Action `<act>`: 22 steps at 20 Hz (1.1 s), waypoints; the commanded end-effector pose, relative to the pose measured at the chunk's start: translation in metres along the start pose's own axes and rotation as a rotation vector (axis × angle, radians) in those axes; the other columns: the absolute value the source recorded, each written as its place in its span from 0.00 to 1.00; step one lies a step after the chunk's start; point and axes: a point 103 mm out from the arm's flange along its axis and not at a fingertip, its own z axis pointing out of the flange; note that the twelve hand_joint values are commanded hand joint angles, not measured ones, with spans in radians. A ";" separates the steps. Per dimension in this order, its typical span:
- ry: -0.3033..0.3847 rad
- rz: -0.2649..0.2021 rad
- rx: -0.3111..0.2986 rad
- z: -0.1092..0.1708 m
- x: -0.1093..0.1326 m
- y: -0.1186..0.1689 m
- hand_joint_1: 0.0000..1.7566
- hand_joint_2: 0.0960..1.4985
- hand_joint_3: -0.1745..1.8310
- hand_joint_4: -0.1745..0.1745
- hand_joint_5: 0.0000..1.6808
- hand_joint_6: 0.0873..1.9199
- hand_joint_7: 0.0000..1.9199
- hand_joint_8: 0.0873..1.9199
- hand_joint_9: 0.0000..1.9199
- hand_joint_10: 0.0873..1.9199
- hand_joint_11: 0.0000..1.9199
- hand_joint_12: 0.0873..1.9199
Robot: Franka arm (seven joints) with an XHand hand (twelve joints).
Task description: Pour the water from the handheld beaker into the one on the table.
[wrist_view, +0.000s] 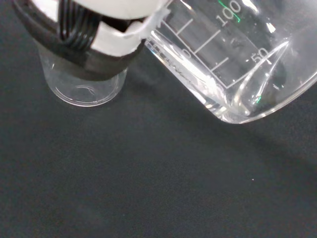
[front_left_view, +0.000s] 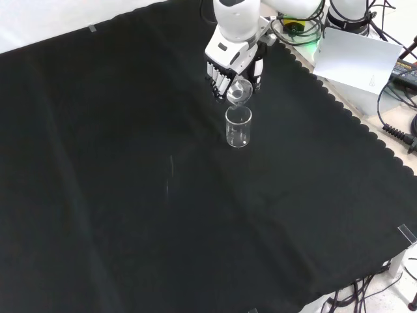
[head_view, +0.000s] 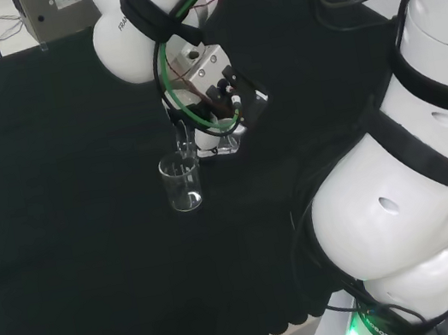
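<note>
In the head view, the standing beaker (head_view: 182,183) is seen upright on the black cloth (head_view: 57,205), with the hand (head_view: 217,103) just above and to its right. Part of a second piece of glass shows at the hand's lower edge, just over the standing beaker's rim, but its outline is hard to follow here.

In the front view, the hand (front_left_view: 231,65) comes in from the top with its fingers curled round the handheld beaker (front_left_view: 240,91), which is tipped — its mouth is turned down towards the standing beaker (front_left_view: 238,126) directly below. The two vessels are very close; whether the rims touch cannot be told.

In the wrist view, the handheld beaker (wrist_view: 237,64) is seen strongly tilted, with clear liquid pooled against its lower wall and base. The standing beaker (wrist_view: 84,82) appears partly behind a finger (wrist_view: 94,34), and little or nothing can be made out inside it.

By judgement, the carrying and lining-up are done and the tilt is well under way — the pour itself is at or near its start. No stream between the vessels can be made out. Left to do: the water is to be emptied into the standing beaker.
</note>
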 end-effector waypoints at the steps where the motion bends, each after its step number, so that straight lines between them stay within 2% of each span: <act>1: -0.036 -0.005 0.024 -0.003 0.003 0.002 0.74 0.69 0.00 0.00 0.75 0.25 0.69 0.24 0.84 0.29 0.69 0.36; 10: -0.103 0.000 0.054 -0.008 0.005 0.005 0.74 0.69 0.00 0.00 0.75 0.25 0.69 0.24 0.84 0.29 0.69 0.36; 22: -0.144 0.016 0.103 -0.012 0.005 0.010 0.74 0.69 0.00 0.00 0.75 0.25 0.69 0.24 0.84 0.29 0.69 0.36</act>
